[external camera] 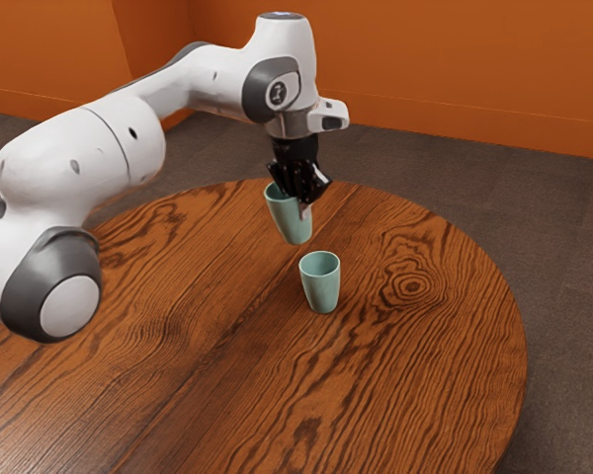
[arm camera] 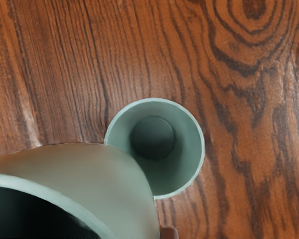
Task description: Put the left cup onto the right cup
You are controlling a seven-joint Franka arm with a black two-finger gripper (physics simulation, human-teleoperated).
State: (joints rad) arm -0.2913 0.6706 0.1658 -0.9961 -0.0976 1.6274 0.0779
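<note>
While your hand [external camera: 298,196] gripped the raised cup [external camera: 293,225] by its rim, you likely needed to centre it over the standing cup [external camera: 320,284] before lowering.

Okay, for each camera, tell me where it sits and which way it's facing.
Exterior view: beside the arm, above table height, looking down across the round table; shows the white arm and its gripper shut on the held cup, which hangs tilted in the air.
Wrist view: on the hand, looking down at the table; the held cup looms just under the hand.
Shared: the held cup, and the standing cup upright on the table.
</note>
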